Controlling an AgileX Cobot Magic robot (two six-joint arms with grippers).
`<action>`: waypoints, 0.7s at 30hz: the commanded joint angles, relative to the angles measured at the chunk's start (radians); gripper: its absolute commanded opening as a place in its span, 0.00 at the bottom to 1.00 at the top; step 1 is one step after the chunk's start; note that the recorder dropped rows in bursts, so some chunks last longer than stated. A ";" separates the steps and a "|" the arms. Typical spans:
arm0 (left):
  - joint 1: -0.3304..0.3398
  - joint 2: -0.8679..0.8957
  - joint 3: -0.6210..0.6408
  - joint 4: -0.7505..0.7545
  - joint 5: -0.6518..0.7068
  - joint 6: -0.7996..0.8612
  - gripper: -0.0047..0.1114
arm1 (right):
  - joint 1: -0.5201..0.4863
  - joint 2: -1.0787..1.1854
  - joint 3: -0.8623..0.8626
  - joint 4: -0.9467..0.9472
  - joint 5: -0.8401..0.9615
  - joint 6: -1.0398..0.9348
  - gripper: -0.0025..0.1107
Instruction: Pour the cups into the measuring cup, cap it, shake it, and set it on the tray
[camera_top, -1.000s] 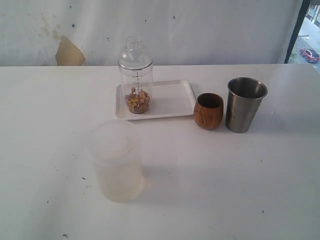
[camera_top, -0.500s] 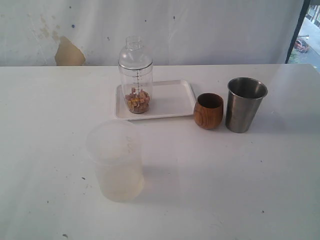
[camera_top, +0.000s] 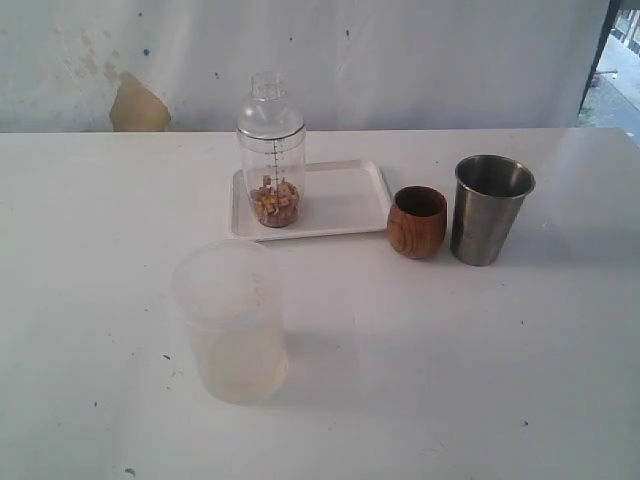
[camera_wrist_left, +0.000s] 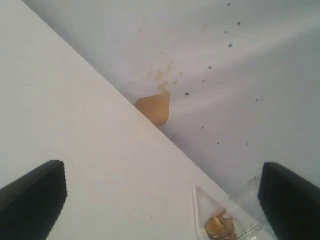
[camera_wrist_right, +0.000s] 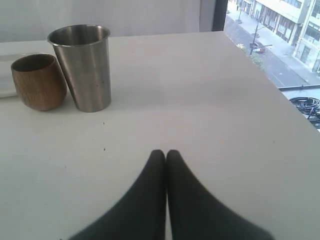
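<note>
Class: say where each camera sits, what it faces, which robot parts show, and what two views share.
Exterior: off the arms, above the table, facing the measuring cup on the tray; no robot.
Left wrist: on left arm, facing the stained wall; open left claw.
Right wrist: behind shut right claw, facing wooden cup and steel tumbler; exterior shares both.

Grained wooden cup (camera_top: 417, 221), shiny steel tumbler (camera_top: 489, 209), clear plastic measuring cup (camera_top: 272, 165).
</note>
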 joint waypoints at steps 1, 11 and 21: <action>0.000 -0.006 0.005 0.112 0.015 0.002 0.95 | 0.005 -0.003 0.001 -0.004 -0.006 -0.004 0.02; 0.000 -0.006 0.005 0.126 0.080 0.006 0.95 | 0.005 -0.003 0.001 -0.004 -0.006 -0.004 0.02; 0.000 -0.006 0.005 0.135 0.085 0.073 0.95 | 0.005 -0.003 0.001 -0.004 -0.006 -0.004 0.02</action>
